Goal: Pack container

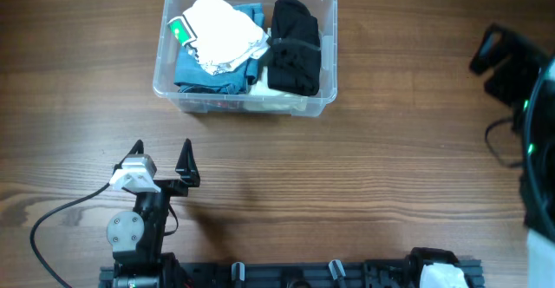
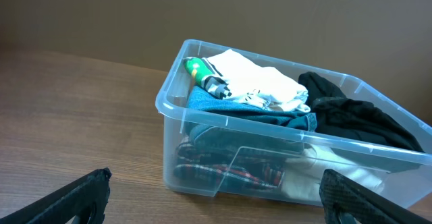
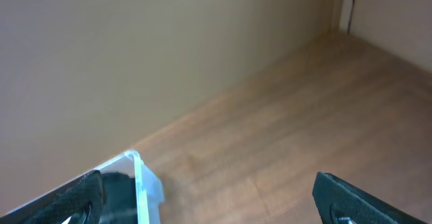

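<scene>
Wide (empty): left pincer (image 1: 162, 152), right pincer (image 3: 216, 196).

Clear glossy plastic container (image 1: 172, 93) of soft cloth on matt, wood-grained table (image 1: 373, 166).

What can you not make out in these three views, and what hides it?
- Left wrist: what lies under the white cloth and black garment; the cloudy wall of the container blurs it.
- Overhead: the green tube has print too small to read.
- Right wrist: container cut off by the bottom edge; only a corner shows.
</scene>
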Controlling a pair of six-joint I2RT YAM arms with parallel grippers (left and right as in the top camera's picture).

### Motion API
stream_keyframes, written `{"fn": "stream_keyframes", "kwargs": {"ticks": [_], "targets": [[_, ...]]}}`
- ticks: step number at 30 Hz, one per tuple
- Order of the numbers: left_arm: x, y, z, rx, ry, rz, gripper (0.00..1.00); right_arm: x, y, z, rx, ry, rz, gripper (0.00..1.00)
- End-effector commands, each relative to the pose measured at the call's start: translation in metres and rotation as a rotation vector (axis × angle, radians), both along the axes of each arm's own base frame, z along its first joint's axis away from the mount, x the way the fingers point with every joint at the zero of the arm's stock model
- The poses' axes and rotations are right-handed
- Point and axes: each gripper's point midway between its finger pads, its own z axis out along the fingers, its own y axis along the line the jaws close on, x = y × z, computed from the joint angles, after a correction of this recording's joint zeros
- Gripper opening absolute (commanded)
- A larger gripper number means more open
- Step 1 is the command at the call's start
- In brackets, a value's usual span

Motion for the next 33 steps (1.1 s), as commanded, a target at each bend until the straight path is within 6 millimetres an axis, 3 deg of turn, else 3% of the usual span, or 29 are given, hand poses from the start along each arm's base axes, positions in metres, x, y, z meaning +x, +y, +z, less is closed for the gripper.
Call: {"fn": "stream_keyframes", "kwargs": {"ticks": [1, 3, 7, 13, 22, 33], "targets": [[0.0, 0.002, -0.002, 0.02, -0.002, 0.012, 1.0, -0.013, 0.002, -0.039, -0.006, 0.0, -0.001, 1.0], [0.0, 0.002, -0.002, 0.02, -0.002, 0.012, 1.0, -0.018, 0.004, -0.079, -0.009, -0.049, 0.007, 1.0], [0.0, 0.002, -0.002, 0.02, -0.002, 0.012, 1.0, -0.02, 0.012, -0.125, -0.011, -0.194, 0.054, 1.0], [0.0, 0.002, -0.002, 0.02, -0.002, 0.012, 1.0, -0.033, 0.036, -0.175, -0.062, -0.395, 0.167, 1.0], [0.0, 0.002, -0.002, 0.02, -0.002, 0.012, 1.0, -0.05, 0.07, -0.178, -0.305, -0.508, 0.348, 1.0], [0.0, 0.002, -0.002, 0.02, -0.002, 0.011, 1.0, -0.051, 0.07, -0.191, -0.363, -0.496, 0.357, 1.0]]}}
